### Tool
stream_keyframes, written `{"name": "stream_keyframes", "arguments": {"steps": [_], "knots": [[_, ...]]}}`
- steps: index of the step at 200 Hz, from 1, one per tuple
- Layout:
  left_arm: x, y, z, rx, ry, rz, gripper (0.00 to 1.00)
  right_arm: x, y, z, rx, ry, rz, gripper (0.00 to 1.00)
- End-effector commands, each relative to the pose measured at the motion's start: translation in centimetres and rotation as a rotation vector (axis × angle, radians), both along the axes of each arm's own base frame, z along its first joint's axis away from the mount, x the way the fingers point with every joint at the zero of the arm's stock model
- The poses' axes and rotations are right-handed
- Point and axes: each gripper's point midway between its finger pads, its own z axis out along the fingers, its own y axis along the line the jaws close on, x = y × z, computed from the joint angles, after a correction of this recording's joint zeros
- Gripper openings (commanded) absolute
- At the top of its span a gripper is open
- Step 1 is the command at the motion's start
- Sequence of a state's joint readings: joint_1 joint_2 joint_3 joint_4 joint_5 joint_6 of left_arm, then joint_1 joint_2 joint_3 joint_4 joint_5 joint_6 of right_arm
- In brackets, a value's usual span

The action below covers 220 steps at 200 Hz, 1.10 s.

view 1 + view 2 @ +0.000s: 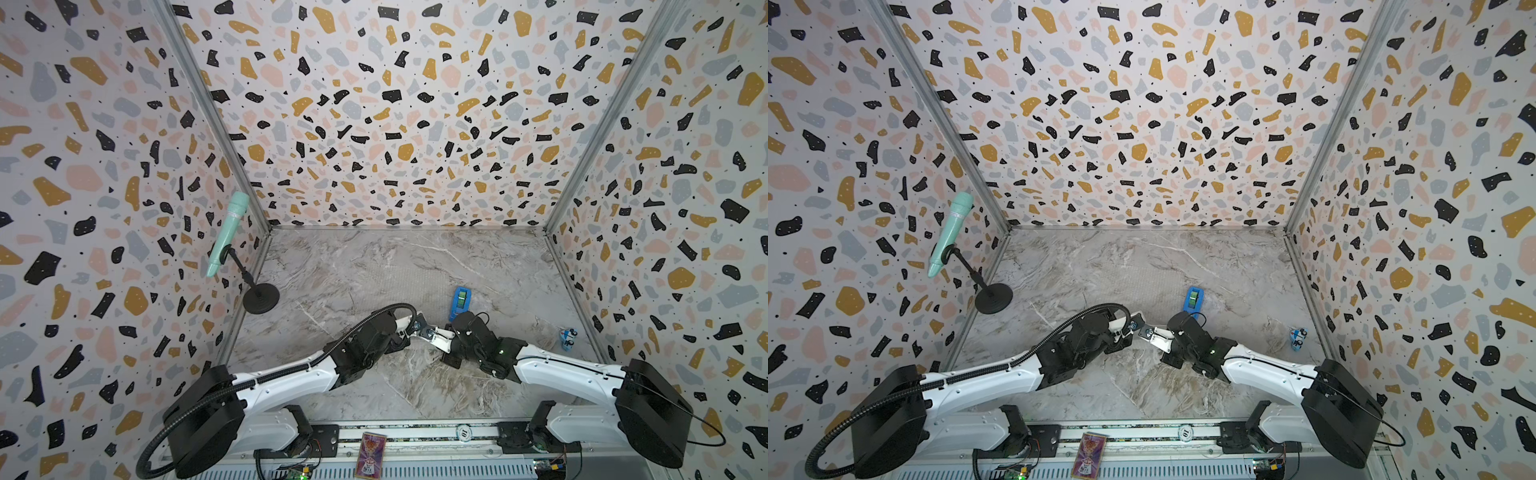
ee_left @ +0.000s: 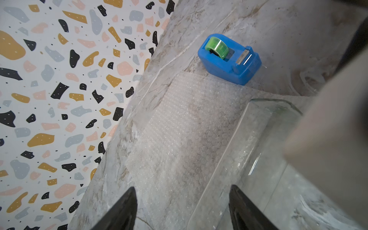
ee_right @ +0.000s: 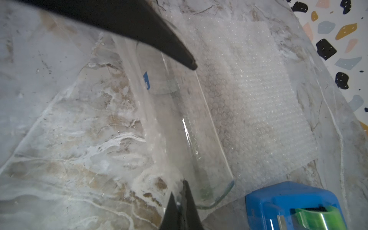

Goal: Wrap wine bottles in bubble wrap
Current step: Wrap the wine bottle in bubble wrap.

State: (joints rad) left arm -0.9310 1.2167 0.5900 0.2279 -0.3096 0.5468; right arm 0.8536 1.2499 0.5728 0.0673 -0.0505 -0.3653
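Note:
The bubble wrap (image 2: 179, 129) lies spread on the marble table, faint in a top view (image 1: 395, 278). The clear glass wine bottle (image 3: 179, 119) lies on it, its pale label with a blue mark (image 3: 157, 83) facing up. A hazy fold of wrap seems drawn along one side of the bottle. My right gripper (image 3: 182, 199) is shut beside the bottle's base, pinching a thin pale edge of the wrap. My left gripper (image 2: 182, 209) is open above the wrap, and the bottle (image 2: 249, 149) runs in beside one of its fingers. Both grippers meet at mid-table (image 1: 426, 330). The cap is hidden.
A blue tape dispenser (image 1: 460, 301) with green tape stands just behind the grippers, at the wrap's corner (image 2: 229, 57). A mint microphone on a black stand (image 1: 259, 297) is at the left wall. A small blue-white object (image 1: 567, 338) sits near the right wall.

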Motion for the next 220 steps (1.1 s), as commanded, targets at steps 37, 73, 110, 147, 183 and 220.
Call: {"name": "stream_keyframes", "arguments": {"steps": [37,73,110,147,183,220], "knots": [[-2.0,-0.2,0.8,-0.150,0.063,-0.023,0.63,3.9,1.3,3.1,0.183,0.034,-0.141,0.00],[-1.7,-0.3,0.9,-0.239,0.080,0.041,0.52,4.5,1.8,2.2,0.171,0.072,-0.153,0.00],[0.0,-2.0,-0.2,-0.287,0.119,0.098,0.50,5.2,1.5,1.2,0.153,0.096,-0.196,0.00],[1.4,-2.4,-0.6,-0.330,0.107,0.162,0.48,5.8,1.1,1.3,0.175,0.112,-0.240,0.00],[1.8,-1.9,0.6,-0.372,0.079,0.190,0.56,5.6,1.3,3.7,0.265,0.079,-0.228,0.00],[3.1,-2.1,0.4,-0.367,0.102,0.211,0.52,6.9,0.8,3.6,0.279,0.114,-0.289,0.00]]}}
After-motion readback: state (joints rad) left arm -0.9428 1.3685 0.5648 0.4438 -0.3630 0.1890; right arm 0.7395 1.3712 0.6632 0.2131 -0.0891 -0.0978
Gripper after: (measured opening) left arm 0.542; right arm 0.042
